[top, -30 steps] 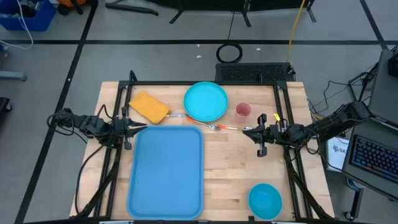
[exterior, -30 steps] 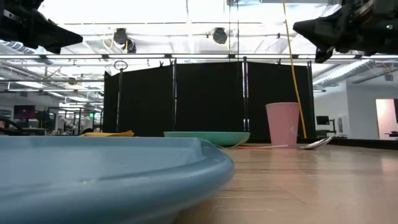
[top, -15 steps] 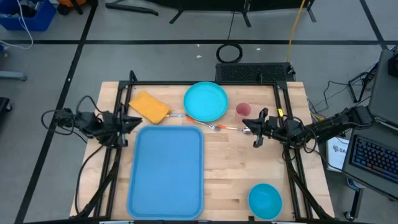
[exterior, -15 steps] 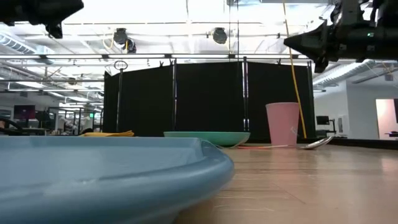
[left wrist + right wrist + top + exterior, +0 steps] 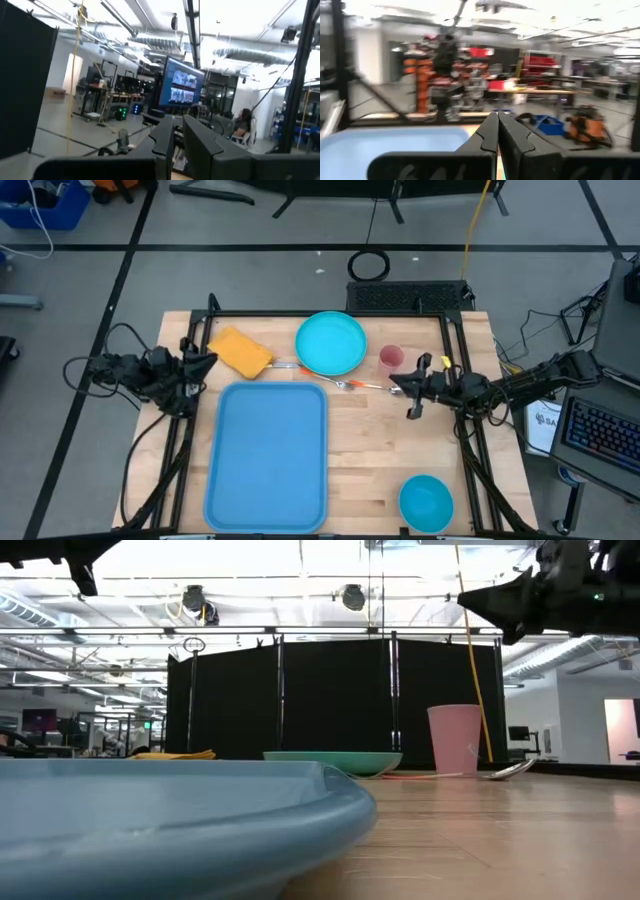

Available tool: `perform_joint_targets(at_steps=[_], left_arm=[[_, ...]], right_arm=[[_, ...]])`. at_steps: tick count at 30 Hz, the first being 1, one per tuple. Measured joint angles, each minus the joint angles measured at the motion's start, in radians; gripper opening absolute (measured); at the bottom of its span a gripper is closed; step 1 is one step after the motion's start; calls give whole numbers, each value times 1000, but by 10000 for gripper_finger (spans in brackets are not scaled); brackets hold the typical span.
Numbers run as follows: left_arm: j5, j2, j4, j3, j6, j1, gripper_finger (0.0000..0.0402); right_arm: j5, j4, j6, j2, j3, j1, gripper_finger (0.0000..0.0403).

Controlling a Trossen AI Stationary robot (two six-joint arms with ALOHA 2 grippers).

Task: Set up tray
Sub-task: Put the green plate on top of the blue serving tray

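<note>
The light-blue tray [image 5: 265,455] lies flat on the wooden table, left of centre; its rim fills the near part of the low view [image 5: 180,820]. My left gripper [image 5: 208,361] hangs over the table's left side, just beyond the tray's far left corner, tipped upward. Its fingers [image 5: 165,137] stand a narrow gap apart with nothing between them. My right gripper [image 5: 398,387] hovers right of centre near the pink cup [image 5: 390,358], shut and empty [image 5: 497,120], well above the table [image 5: 465,598].
A turquoise plate [image 5: 331,343] and a yellow sponge [image 5: 240,352] sit along the far side. A utensil with an orange handle [image 5: 345,383] lies by the plate. A small blue bowl [image 5: 426,503] stands at the near right. Black frame rails border the table.
My left gripper has risen, tipped its fingers upward and drawn back toward the table's far left, off the tray's far edge. My right gripper has swung a little toward the far edge. No object has moved.
</note>
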Motion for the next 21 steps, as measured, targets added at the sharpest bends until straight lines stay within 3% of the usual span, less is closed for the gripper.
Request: perform_joint_targets(at_steps=[6, 13, 21], left_arm=[[-46, 111, 50, 0, -24, 0, 44], [-94, 269, 44, 0, -15, 0, 44], [-120, 365, 125, 0, 0, 0, 44]], right_arm=[[-19, -258, 58, 25, 95, 0, 0], [-75, -562, 55, 142, 274, 1, 0], [-8, -621, 9, 309, 354, 1, 0]])
